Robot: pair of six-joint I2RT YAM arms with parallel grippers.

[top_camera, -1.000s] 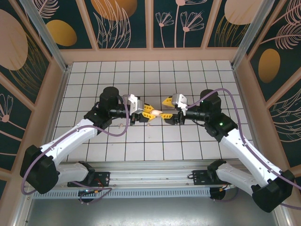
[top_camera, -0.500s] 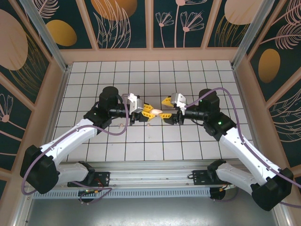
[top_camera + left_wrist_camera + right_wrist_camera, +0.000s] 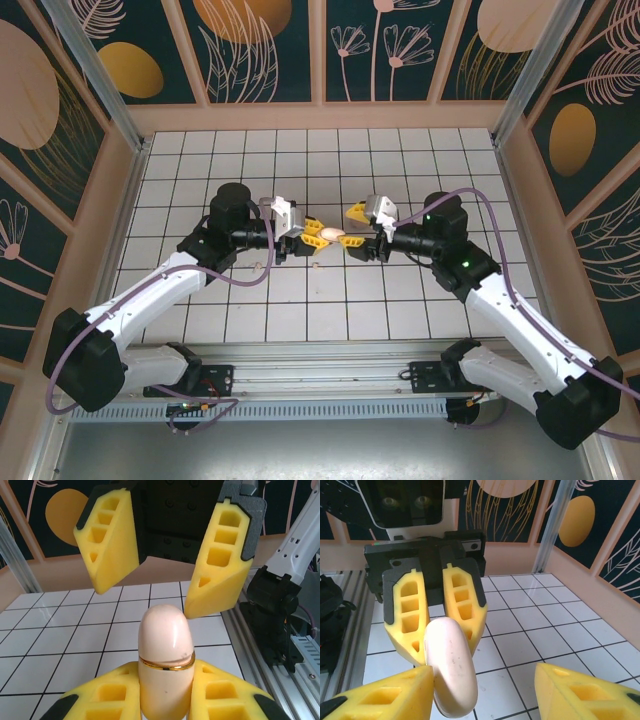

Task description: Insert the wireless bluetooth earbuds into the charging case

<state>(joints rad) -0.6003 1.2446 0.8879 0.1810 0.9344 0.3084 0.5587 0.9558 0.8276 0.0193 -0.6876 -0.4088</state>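
Case held up and shut; I judged no buds were in yet.
My left hand [image 3: 316,240] gripped the pink charging case [image 3: 165,645] tight. My right hand [image 3: 353,228], at 3 o'clock of it, stood open around its tip. A tiny pale bit [image 3: 262,266] at 8 o'clock on the tabletop [image 3: 400,300] may have been an earbud. Most work was left, I think.

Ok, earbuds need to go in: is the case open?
No, the case in the left tool is closed, its lid seated on the gold band.
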